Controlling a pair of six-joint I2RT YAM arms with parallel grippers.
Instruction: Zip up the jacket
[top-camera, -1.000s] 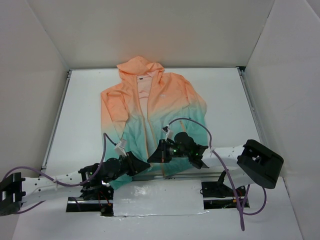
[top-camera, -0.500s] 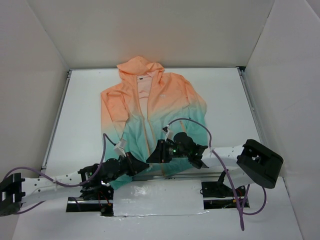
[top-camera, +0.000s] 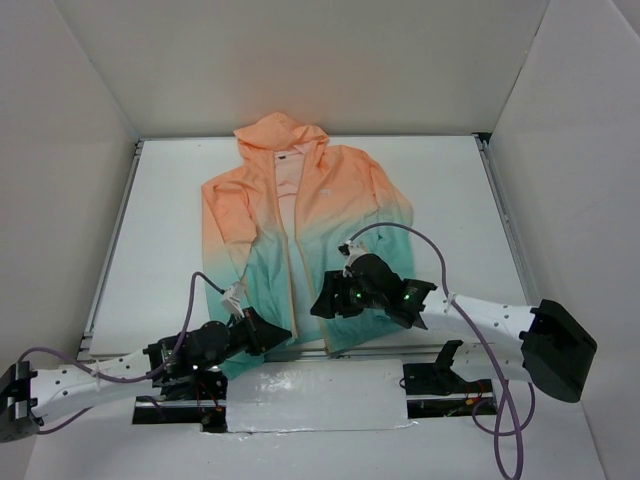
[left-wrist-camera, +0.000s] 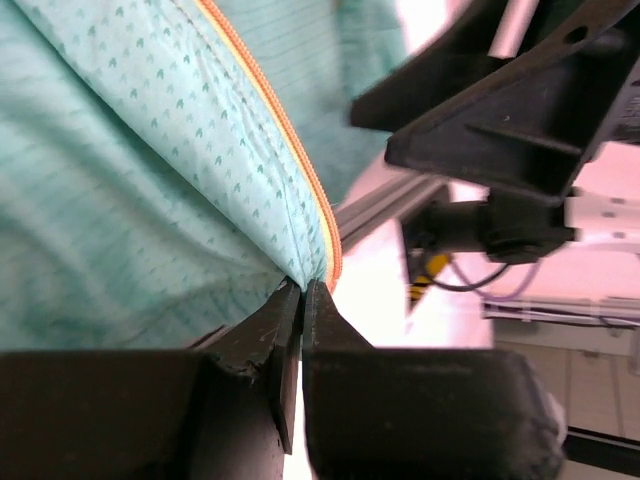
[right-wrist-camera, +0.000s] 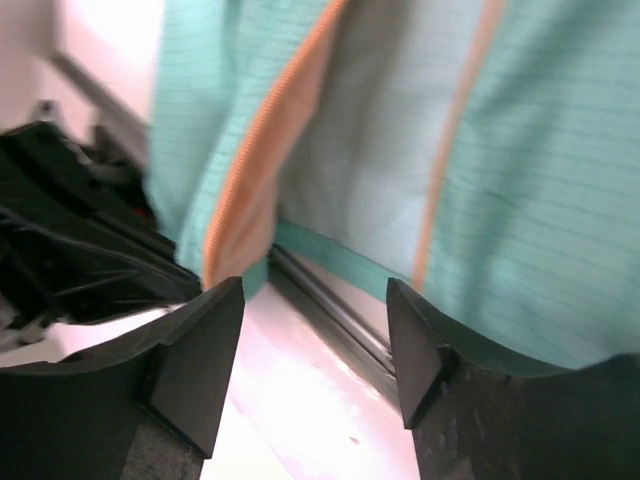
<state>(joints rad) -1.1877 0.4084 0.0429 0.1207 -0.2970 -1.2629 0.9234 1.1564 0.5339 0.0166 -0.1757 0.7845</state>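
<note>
Near edge: a shiny silver sheet (top-camera: 310, 395) lies between the two arm bases at the front of the white table (top-camera: 170, 220)
Left gripper (left-wrist-camera: 300, 292): low at the table's near edge, fingers pressed together on the bottom corner of the jacket (left-wrist-camera: 120, 220), on its right front panel, right where the orange zipper tape (left-wrist-camera: 285, 140) meets the hem
Right gripper (right-wrist-camera: 314, 290): just beside the left one and a little farther in, hovering over the hem of the left front panel, fingers spread wide with nothing between them
Rail: a metal rail (right-wrist-camera: 330, 310) runs along the table edge just under the teal hem
Cable: a purple cable (top-camera: 400, 232) arcs up from the right arm above the teal part of the left panel
Jacket position: flat on its back in the middle of the table, teal hem toward the arms, sleeves along its sides
Jacket front: unzipped, the two orange zipper edges apart from hem to collar, pale lining showing between them
Chest logo (top-camera: 327, 187): a small pale mark on the left panel
Hood (top-camera: 283, 133): peach-orange, at the far end, near the back wall
Walls: white panels (top-camera: 300, 60) close in the table at the back and both sides
</note>
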